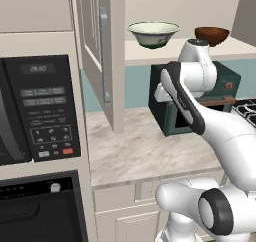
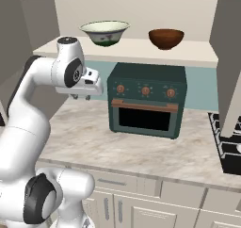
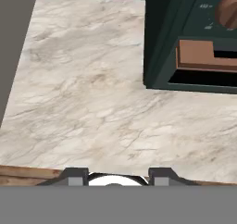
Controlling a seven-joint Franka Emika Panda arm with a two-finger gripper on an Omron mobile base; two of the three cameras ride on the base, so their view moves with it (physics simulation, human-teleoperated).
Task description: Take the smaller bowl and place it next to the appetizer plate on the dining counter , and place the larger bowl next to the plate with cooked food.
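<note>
On a shelf [image 2: 136, 48] inside the open upper cabinet stand two bowls. The larger bowl [image 1: 153, 33] [image 2: 104, 32], cream-green and flared, is on the left. To its right sits the smaller bowl [image 1: 212, 35] [image 2: 165, 38], glossy reddish-brown. My gripper [image 2: 80, 98] [image 3: 115, 176] hangs well below the shelf, pointing down at the marble counter left of the oven. Its fingers [image 3: 76, 176] stand apart with nothing between them, so it is open. The appetizer plate, the plate with cooked food and the dining counter are out of view.
A dark green toaster oven [image 2: 146, 100] [image 3: 194, 38] stands on the counter [image 3: 83, 93] under the shelf. The open cabinet door [image 1: 102, 56] juts out at the left, beside a microwave [image 1: 35, 111]. A stove [image 2: 228, 147] lies at the right.
</note>
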